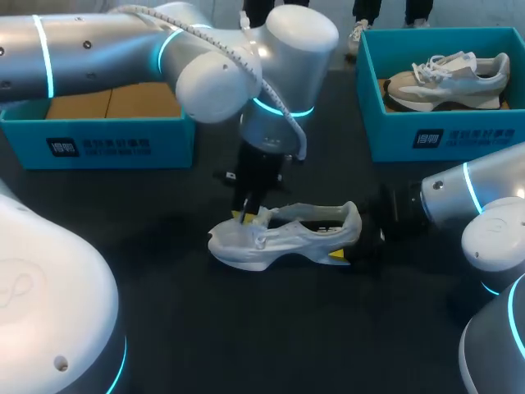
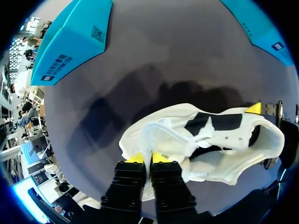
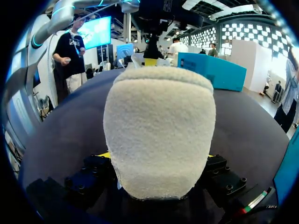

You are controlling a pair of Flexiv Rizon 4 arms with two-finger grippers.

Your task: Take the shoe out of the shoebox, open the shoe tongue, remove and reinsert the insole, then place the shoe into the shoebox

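Left end effector (image 1: 246, 215) vertical, fingers pinched on shoe (image 1: 295, 234); right end effector (image 1: 351, 242) level, tight around its heel.

- Shoe (image 3: 159, 135): heel of rough, fuzzy, matt cloth; sides smoother white fabric.
- Table (image 1: 205, 328): dark and matt.
- Far-left box (image 1: 115, 144) and far-right box (image 1: 443, 131): smooth cardboard.
- Left arm (image 1: 303, 41): glossy, smooth shell.

Unreadable print: left shoebox (image 1: 172, 139), right shoebox (image 1: 390, 135)
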